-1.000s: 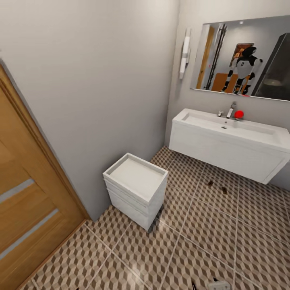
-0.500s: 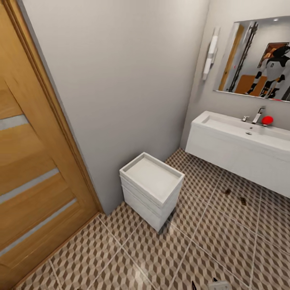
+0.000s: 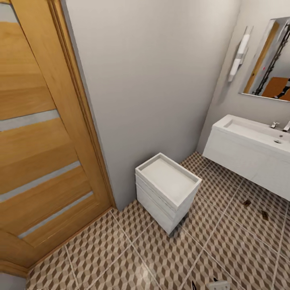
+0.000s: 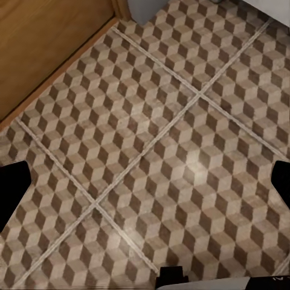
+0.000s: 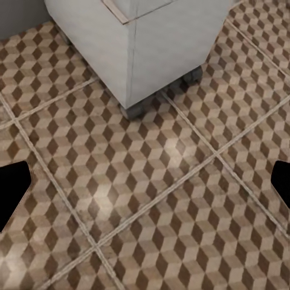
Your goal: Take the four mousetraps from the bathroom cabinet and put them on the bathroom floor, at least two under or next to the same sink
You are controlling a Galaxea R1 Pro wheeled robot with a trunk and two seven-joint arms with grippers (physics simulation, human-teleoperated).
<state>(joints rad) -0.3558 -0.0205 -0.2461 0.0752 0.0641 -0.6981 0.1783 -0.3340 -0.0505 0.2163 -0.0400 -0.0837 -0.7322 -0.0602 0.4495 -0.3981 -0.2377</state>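
Bathroom: sink (image 3: 257, 135), mirror (image 3: 269, 64), tiled floor (image 3: 225, 241).

Grey walls (image 3: 153, 80), wooden door (image 3: 36, 133) — white wheeled cart (image 3: 167, 189), mirror (image 3: 270, 64)

The sink (image 3: 257, 139) is cut off by the head view's edge, its faucet (image 3: 286, 127) only partly in view. Two small dark specks (image 3: 247, 203) lie on the floor (image 3: 121, 257) below the sink, too small to identify. The mirror (image 3: 270, 60) above the sink is cropped, its reflection unclear. The door (image 3: 36, 133) runs out of view. In the right wrist view the white cart (image 5: 139, 42) is cut off above its wheels.
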